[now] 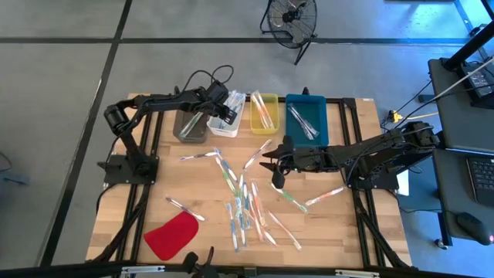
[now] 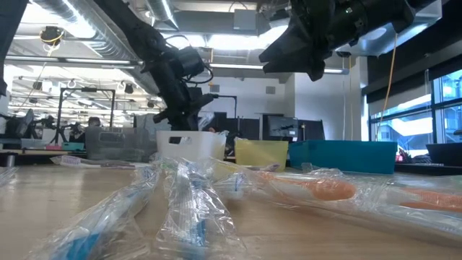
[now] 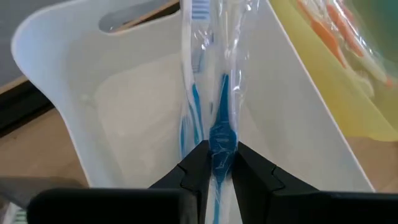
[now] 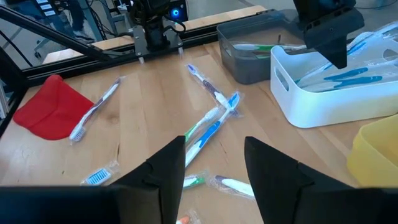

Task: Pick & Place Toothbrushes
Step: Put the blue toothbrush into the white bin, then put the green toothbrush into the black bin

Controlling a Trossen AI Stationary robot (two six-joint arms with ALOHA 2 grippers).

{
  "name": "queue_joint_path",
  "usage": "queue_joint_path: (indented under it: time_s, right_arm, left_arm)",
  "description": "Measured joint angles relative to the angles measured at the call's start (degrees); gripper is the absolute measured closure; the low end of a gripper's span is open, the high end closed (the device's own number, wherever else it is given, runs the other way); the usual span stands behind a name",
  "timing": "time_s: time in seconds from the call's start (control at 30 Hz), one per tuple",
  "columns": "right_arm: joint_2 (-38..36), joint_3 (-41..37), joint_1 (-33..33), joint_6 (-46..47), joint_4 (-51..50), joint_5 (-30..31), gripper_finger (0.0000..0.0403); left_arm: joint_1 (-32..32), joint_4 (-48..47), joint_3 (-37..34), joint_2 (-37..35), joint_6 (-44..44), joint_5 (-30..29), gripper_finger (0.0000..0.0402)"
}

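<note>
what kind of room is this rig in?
Likely a robotics lab or workshop: exposed ceiling ducts, desks with monitors behind the table, and a floor fan.

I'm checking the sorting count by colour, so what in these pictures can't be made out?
- Contents of the grey bin: high view too small; in the right wrist view only part shows.
- Blue bin and yellow bin contents: low view, their walls hide them.
- Blue toothbrush between the left gripper fingers: its lower end is cut off in the left wrist view.
- Loose toothbrushes: colours too small in the high view.
</note>
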Motion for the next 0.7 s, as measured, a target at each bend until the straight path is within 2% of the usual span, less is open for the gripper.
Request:
queue_joint_path:
  time_s: [0.47, 0.7]
  right_arm:
    - [0.0, 0.0, 0.0, 0.0, -0.3, 0.0, 0.0212]
    - [0.0, 0.0, 0.0, 0.2, -0.4, 0.0, 0.0217]
  left_arm:
    - [0.0, 0.4, 0.0, 0.0, 1.5, -0.2, 0.0271]
    - [1.3, 0.3, 0.0, -1.5, 3.4, -0.1, 0.0242]
